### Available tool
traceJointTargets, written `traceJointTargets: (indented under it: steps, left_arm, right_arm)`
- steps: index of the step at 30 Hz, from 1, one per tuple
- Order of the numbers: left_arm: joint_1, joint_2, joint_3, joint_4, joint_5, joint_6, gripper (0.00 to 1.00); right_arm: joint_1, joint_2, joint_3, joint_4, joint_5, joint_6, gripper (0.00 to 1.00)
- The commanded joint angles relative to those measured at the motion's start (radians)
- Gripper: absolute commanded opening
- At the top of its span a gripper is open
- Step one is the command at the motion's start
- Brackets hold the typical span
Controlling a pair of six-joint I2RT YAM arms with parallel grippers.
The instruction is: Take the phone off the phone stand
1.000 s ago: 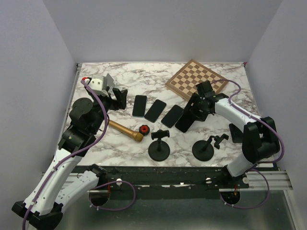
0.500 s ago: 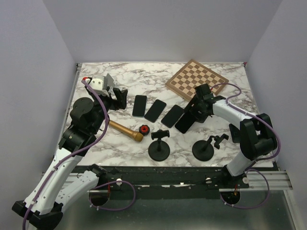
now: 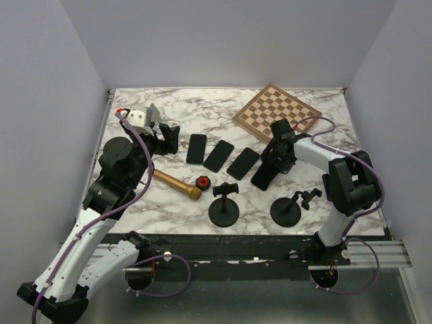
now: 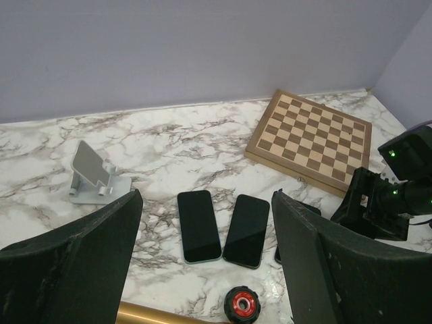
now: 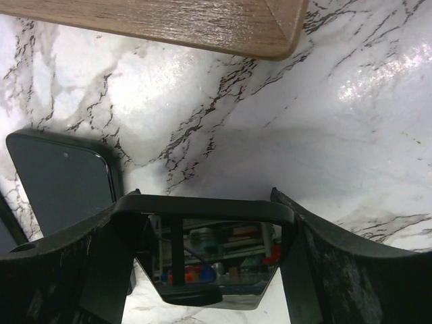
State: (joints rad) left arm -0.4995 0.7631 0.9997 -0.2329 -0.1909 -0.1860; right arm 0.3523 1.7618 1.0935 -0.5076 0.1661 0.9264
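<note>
Phone [image 5: 216, 270] off any stand, clamped across its width in right gripper [image 5: 206, 206], just right of three phones [image 3: 219, 156] lying in a row.
Step in hand, by judgement: set-down, with both black stands [image 3: 289, 208] at near right standing bare. Whether the phone touches the marble table [image 3: 202, 108] cannot be told. Next move calls for lowering it flat beside the row, clear of chessboard [image 3: 277, 111], then parting the fingers. Left gripper [image 4: 206, 202] spread wide, holding nothing, far left. No brand, label or writing legible.

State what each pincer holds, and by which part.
The right pincer grips the black phone by its two long side edges. The left pincer holds nothing.
</note>
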Motion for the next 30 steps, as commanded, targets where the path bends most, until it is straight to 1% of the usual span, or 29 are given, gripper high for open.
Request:
traceJointTargets:
  steps: [1, 7, 10, 16, 19, 24, 30]
  left_arm:
    - [-0.004, 0.003, -0.004, 0.009, -0.016, 0.005, 0.85]
    - [-0.004, 0.005, -0.004, 0.009, -0.015, 0.005, 0.85]
    - [-0.003, 0.004, -0.004, 0.007, -0.015, 0.005, 0.85]
    - [-0.004, 0.008, -0.003, 0.007, -0.013, 0.003, 0.85]
    - [-0.003, 0.008, -0.003, 0.006, -0.013, 0.004, 0.85]
    - [-0.004, 0.01, -0.003, 0.006, -0.012, 0.003, 0.85]
    - [-0.004, 0.012, -0.003, 0.005, -0.01, 0.003, 0.85]
  right_arm:
    - [0.0, 0.02, -0.03, 0.055, -0.014, 0.021, 0.17]
    - [0.001, 0.036, -0.031, 0.079, -0.044, 0.037, 0.21]
    - [0.001, 0.036, -0.045, 0.102, -0.06, 0.043, 0.29]
    - [0.002, 0.057, -0.046, 0.112, -0.077, 0.042, 0.36]
    - [0.003, 0.055, -0.05, 0.113, -0.072, 0.037, 0.45]
    - [0.004, 0.042, -0.061, 0.111, -0.062, 0.025, 0.55]
    - [0.005, 0.032, -0.072, 0.119, -0.072, 0.019, 0.65]
